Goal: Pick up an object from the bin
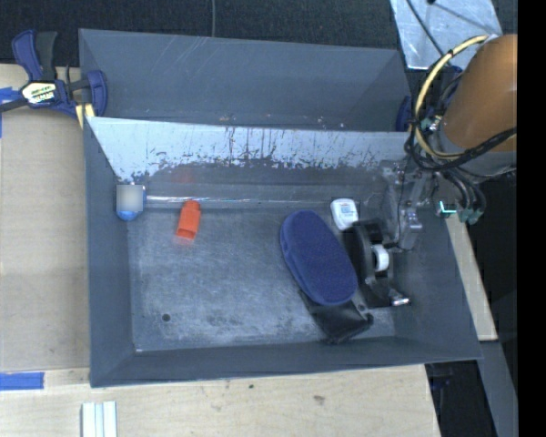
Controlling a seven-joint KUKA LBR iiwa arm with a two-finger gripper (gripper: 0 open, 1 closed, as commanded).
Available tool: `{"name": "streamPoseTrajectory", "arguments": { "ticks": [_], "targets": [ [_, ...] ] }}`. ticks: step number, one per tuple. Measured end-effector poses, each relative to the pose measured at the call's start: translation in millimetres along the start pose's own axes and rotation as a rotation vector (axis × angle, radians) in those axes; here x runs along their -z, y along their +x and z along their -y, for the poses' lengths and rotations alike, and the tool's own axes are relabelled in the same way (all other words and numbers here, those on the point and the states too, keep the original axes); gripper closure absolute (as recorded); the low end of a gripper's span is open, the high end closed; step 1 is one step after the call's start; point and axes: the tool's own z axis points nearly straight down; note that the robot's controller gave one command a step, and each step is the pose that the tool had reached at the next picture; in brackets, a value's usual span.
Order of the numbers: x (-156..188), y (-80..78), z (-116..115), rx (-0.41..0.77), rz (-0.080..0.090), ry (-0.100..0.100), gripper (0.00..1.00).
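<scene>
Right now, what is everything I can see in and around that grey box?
Small block: one, orange, back left of the floor.
Stubby cylinder: one, pale with a blue end, back-left corner at the foot of the wall.
Oval pad: one, dark blue, lying aslant right of the middle.
Small tag-like thing: one, white with a blue mark, by the pad's far end.
Black piece: one, black, at the pad's near end; whether it is joined to the pad I cannot tell.
Bin: one, grey metal, scuffed back wall.
Arm: one, orange cover with cables, reaching in from the right.
Claw: one, black, low in the bin just right of the oval pad.
</scene>
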Motion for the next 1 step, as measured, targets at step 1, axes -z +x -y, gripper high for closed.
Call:
{"name": "streamPoseTrajectory", "arguments": {
  "ticks": [1],
  "targets": [
    [-81.1, 77.7, -11.5, -0.232, 0.011, 0.001, 0.0]
  ]
}}
